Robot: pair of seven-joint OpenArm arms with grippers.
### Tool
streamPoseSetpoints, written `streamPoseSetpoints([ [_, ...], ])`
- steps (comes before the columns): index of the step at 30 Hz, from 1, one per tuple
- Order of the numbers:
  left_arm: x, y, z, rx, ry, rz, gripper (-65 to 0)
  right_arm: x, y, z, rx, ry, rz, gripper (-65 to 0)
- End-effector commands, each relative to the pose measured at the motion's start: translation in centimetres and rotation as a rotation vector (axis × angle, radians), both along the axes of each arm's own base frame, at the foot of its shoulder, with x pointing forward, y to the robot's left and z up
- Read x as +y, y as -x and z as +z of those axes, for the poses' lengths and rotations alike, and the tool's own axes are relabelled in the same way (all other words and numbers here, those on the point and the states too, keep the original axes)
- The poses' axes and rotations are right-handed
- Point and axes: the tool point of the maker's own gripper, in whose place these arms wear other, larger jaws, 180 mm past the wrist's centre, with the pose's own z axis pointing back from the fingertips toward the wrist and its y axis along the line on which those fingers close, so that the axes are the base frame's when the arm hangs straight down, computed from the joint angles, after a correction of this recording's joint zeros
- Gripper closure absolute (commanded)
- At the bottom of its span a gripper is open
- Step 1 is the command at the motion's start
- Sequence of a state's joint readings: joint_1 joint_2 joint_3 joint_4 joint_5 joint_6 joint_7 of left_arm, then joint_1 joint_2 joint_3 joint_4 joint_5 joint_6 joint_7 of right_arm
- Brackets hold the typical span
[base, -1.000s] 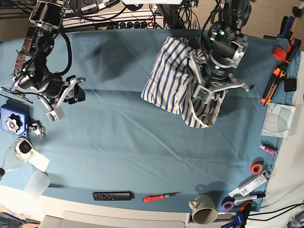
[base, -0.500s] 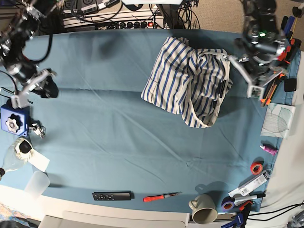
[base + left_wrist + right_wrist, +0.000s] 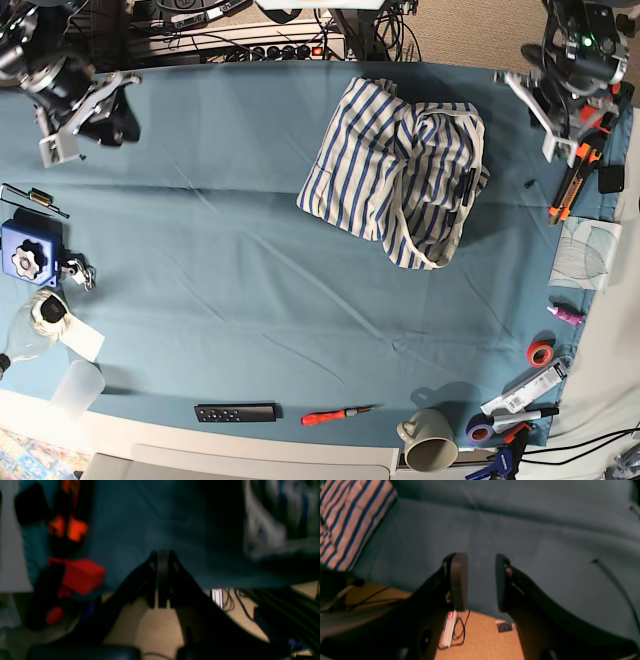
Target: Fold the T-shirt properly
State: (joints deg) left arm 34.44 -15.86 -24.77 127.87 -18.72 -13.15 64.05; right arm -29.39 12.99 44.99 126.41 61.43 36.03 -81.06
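The T-shirt (image 3: 395, 180), white with thin blue stripes, lies folded in a bunched bundle on the blue tablecloth (image 3: 230, 260), right of centre toward the back. Neither gripper touches it. My left gripper (image 3: 550, 140) hovers at the far right corner of the table, its jaws shut on nothing. The left wrist view shows that gripper (image 3: 162, 553) closed over bare cloth, with the T-shirt (image 3: 275, 517) blurred at upper right. My right gripper (image 3: 85, 120) is at the far left corner, open. Seen from the right wrist, the right gripper (image 3: 478, 562) holds nothing and the T-shirt (image 3: 345, 522) lies at upper left.
Orange clamps (image 3: 592, 110) and a utility knife (image 3: 570, 185) lie along the right edge. A mug (image 3: 430, 450), a red screwdriver (image 3: 340, 413) and a black remote (image 3: 235, 411) sit near the front edge. A blue device (image 3: 28, 255) and a plastic cup (image 3: 78, 385) are at the left.
The left gripper has left the T-shirt and drawn back to the far right corner. The right gripper rose from the left side to the far left corner. The shirt stays put.
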Motion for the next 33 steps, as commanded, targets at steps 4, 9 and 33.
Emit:
streamPoseSetpoints([
  [4,0.1,2.4,-0.4,0.049,-0.01,-0.012,0.0,1.2,1.8,-0.5,0.012,-0.013,0.048,-19.1],
  [9,-0.6,5.6,-1.4,0.131,0.03,-0.012,0.0,1.9,5.2,-1.8,0.115,-0.053,0.06,-19.1],
  [33,0.8,15.2,-12.2,0.448,0.172,0.163,0.0,2.1,21.5,-19.2,0.878,-0.079,0.058,-19.1],
])
